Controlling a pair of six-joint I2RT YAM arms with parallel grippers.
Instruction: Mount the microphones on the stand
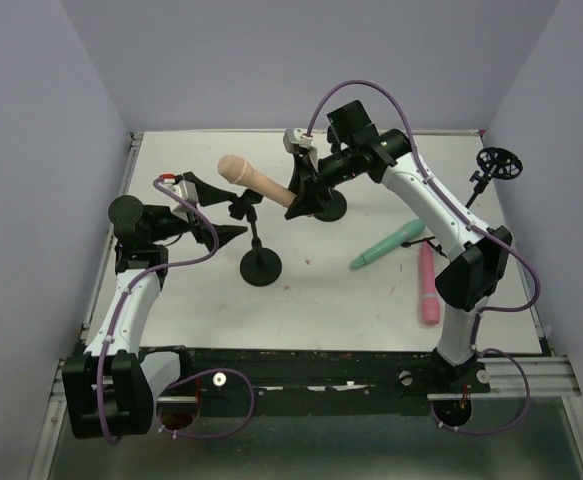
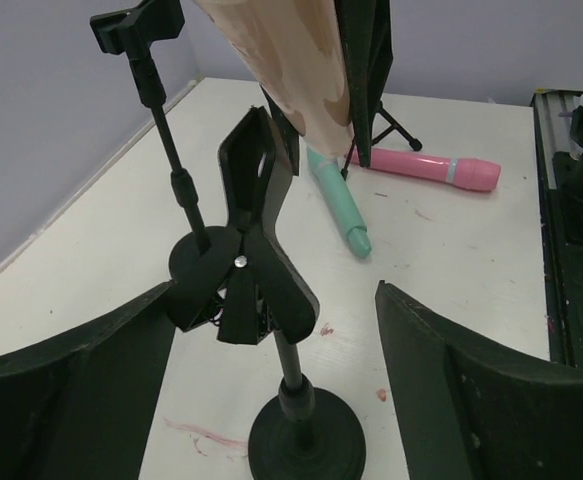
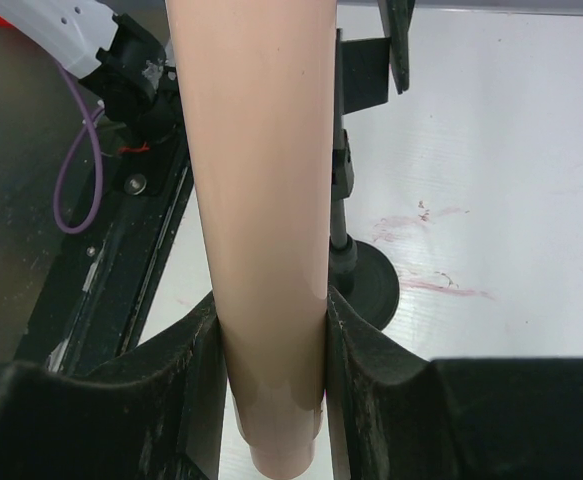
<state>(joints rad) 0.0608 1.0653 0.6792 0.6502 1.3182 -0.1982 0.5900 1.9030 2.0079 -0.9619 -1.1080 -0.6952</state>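
Clamping peach microphone (image 1: 256, 180): right gripper (image 1: 299, 195); left gripper (image 1: 221, 212) released, facing stand clip (image 2: 256, 190); mint microphone (image 1: 386, 243), pink microphone (image 1: 428, 285) beyond.

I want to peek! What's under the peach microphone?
The black clip stand rises beside and below the peach microphone, on the white table. The table right beneath is covered from above.

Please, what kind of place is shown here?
Probably a robot test cell in a lab: plain walls enclose a white table, and the left arm and right arm are mounted at its near edge.
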